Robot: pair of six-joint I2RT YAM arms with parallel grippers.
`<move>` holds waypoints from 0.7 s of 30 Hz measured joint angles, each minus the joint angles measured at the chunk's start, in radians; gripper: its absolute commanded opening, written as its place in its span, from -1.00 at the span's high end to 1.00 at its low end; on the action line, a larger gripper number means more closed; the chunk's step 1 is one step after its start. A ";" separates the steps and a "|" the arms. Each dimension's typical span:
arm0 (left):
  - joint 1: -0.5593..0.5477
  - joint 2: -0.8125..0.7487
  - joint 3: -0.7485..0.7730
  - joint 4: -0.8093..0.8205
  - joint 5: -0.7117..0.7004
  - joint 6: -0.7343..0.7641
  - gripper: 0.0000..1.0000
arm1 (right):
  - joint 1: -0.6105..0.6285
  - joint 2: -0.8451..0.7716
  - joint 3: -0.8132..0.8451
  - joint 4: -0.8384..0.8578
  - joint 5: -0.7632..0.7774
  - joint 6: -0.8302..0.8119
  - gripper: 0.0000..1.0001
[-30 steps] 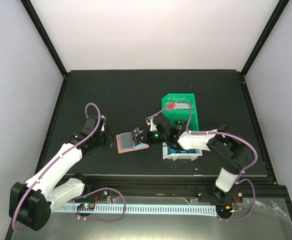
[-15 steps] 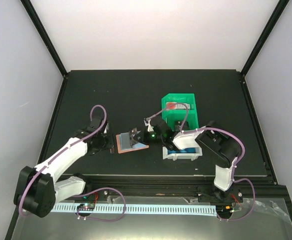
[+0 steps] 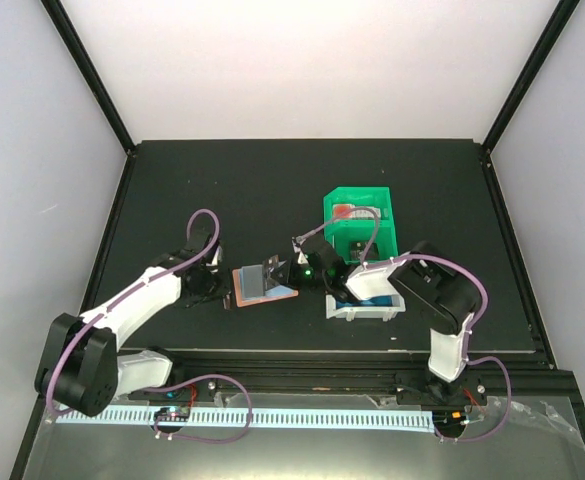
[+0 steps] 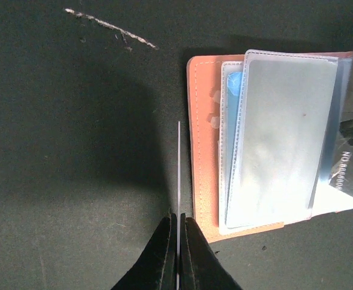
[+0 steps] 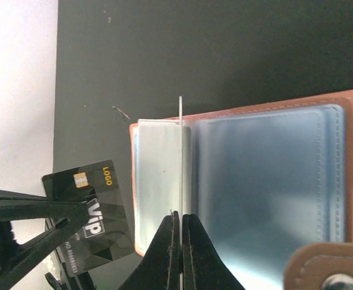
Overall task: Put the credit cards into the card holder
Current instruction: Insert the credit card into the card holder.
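1. Your left arm has folded in, bringing the left gripper [image 4: 177,219] beside the card holder [image 4: 201,181].
2. The gripper is clamped on a stiff card [image 4: 178,163], seen edge-on. The open holder lies just beside it at 2 o'clock, and the card's edge runs 12 to 6, the holder's long axis about 9 to 3.
3. The right gripper [image 5: 180,220] pinches a thin sheet [image 5: 181,157] over the glossy pockets [image 5: 267,181]. You can't tell whether it is a card or a pocket leaf.
4. The holder's cover is salmon, stitched and leather-like.

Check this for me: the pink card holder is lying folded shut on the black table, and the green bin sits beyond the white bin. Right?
Not quite. The card holder is lying open, not folded shut; the left wrist view shows its clear pockets exposed. The rest holds: it is on the black table, and the green bin sits beyond the white bin.
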State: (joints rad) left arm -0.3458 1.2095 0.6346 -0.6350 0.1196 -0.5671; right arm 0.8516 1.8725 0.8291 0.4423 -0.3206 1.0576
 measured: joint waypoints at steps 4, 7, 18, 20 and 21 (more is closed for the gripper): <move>0.005 0.010 0.005 0.000 0.008 0.004 0.97 | 0.000 0.029 0.000 0.003 -0.001 0.003 0.98; 0.005 0.011 0.005 0.000 0.011 0.007 0.97 | 0.000 0.041 0.000 0.005 -0.002 0.004 0.98; 0.006 0.023 0.012 0.006 0.029 0.011 0.97 | 0.000 0.068 -0.002 0.089 -0.050 0.047 0.98; 0.006 0.023 0.012 0.006 0.031 0.011 0.97 | 0.000 0.068 -0.010 0.107 -0.051 0.053 0.98; 0.006 0.023 0.012 0.006 0.031 0.011 0.97 | 0.000 0.068 -0.016 0.115 -0.048 0.058 0.98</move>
State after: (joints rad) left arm -0.3401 1.2327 0.6468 -0.6285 0.1501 -0.5560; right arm 0.8516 1.9408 0.8135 0.5571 -0.3691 1.1152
